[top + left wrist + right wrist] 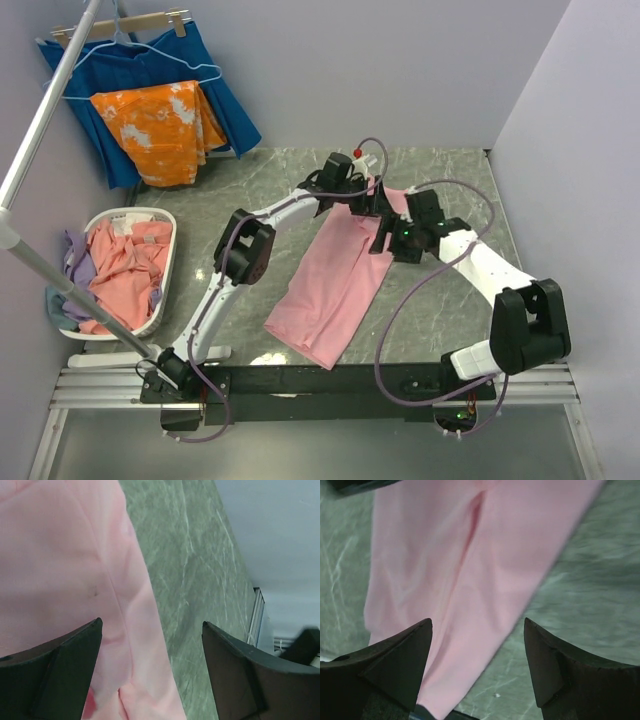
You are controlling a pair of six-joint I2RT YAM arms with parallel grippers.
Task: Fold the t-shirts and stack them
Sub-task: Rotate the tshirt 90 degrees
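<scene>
A light pink t-shirt [335, 280] lies folded into a long strip on the green marble table, running from the far middle toward the near edge. It also shows in the left wrist view [65, 580] and the right wrist view [470, 570]. My left gripper [362, 203] hovers over the strip's far end, jaws open and empty [150, 650], with the shirt's edge between them. My right gripper [385, 238] is just to the right of it, open and empty [477, 650], over the shirt's right edge. Salmon-pink shirts [125, 265] and a lilac one [78, 255] lie in the basket.
A white laundry basket [165, 290] stands at the left. An orange blotched cloth [160, 130] and a dark blue pleated cloth [225, 105] hang at the back left. A metal pole [40, 130] crosses the left side. Walls close the back and right.
</scene>
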